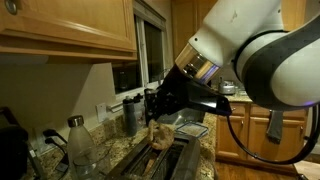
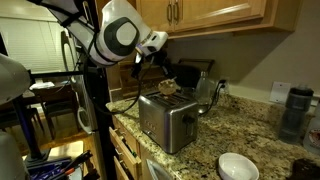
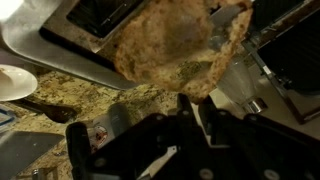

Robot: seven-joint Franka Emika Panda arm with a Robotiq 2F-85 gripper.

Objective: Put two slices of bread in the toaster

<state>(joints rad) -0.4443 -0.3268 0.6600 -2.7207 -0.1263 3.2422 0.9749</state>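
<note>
Gripper (image 1: 160, 118) is clamped on a slice of bread (image 3: 170, 45) that hangs just past the fingertips, right above the toaster (image 2: 165, 122). Wrist view is partly slice, while an exterior view shows the toaster's whole steel body, the granite counter (image 2: 250, 135) and wooden cabinets (image 2: 215, 12) overhead.

A pale tan slice of bread (image 3: 165, 45), mottled with browner patches, shows against the black end effector (image 3: 190, 100) in the wrist view. Below the end effector, the toaster (image 2: 165, 122) gleams in brushed silver steel, its slots (image 3: 98, 12) dark. The counter (image 2: 245, 135) under it is granite speckled in tan, brown and black. Off to the end effector's side is a white bowl (image 2: 238, 166). Above are honey-coloured wooden cabinets (image 2: 210, 12). The arm (image 2: 120, 38) is white with dark joints.
</note>
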